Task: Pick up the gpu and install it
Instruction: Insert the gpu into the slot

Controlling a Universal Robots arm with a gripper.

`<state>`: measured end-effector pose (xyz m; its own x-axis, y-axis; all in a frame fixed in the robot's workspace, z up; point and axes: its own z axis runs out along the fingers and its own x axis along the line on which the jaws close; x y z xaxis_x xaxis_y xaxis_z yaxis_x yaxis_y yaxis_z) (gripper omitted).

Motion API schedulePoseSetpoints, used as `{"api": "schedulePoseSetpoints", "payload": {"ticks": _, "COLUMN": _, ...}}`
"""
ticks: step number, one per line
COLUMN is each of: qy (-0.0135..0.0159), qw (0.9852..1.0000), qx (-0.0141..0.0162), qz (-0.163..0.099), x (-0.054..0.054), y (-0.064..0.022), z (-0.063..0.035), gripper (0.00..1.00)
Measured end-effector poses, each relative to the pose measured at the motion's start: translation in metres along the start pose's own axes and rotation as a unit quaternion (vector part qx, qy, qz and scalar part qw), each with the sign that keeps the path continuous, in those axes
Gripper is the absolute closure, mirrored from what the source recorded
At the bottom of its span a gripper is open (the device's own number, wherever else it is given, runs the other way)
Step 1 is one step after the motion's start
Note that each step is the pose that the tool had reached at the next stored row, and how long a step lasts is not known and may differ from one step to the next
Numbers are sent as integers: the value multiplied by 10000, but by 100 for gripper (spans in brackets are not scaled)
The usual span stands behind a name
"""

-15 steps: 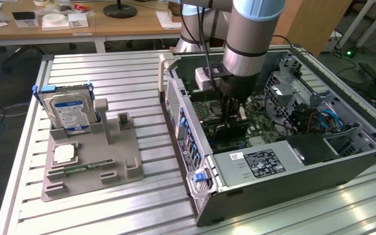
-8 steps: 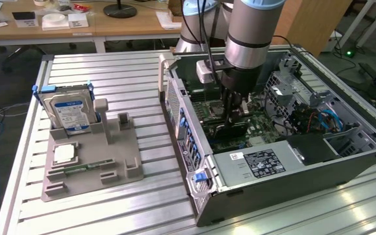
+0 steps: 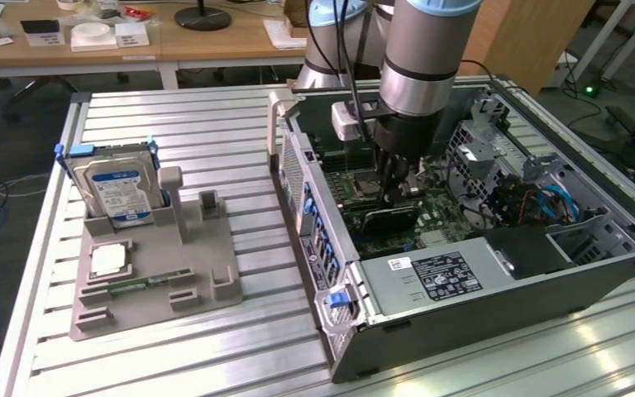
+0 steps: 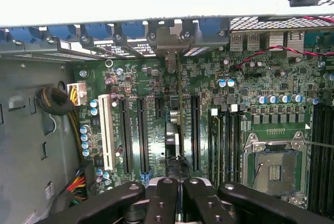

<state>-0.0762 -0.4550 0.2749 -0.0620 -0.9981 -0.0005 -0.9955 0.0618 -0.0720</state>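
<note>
Your gripper (image 4: 180,195) is down inside the open computer case (image 3: 483,273), fingers (image 4: 162,203) pinched tight together on nothing, just above the gpu (image 4: 178,125). In the wrist view you see the card edge-on, a thin brown line running up from the fingertips to the rear bracket area, standing upright over the motherboard (image 4: 209,88) between the long black expansion slots (image 4: 140,130). Whether it is fully seated in a slot, you cannot tell. In the exterior view the gripper (image 3: 393,194) hangs straight down from the arm (image 3: 428,58) into the case, with the gpu (image 3: 389,217) as a dark slab just below it.

Beside the card, the empty CPU socket (image 4: 274,169) sits on the same board. A white slot (image 4: 107,130) lies further out, with a bundle of cables (image 4: 57,101) beyond it.

Outside the case, on the exterior view's left, a grey fixture tray (image 3: 202,281) rests on the metal table (image 3: 163,124). A hard drive (image 3: 119,192) stands upright in it, and a memory stick (image 3: 130,285) lies flat near its front.
</note>
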Motion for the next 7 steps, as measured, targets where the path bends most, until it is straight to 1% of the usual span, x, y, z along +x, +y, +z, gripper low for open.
{"api": "schedulePoseSetpoints", "payload": {"ticks": 7, "qy": 0, "qw": 10000, "qx": 0, "qz": 0, "x": 0, "y": 0, "z": 0, "gripper": 89}}
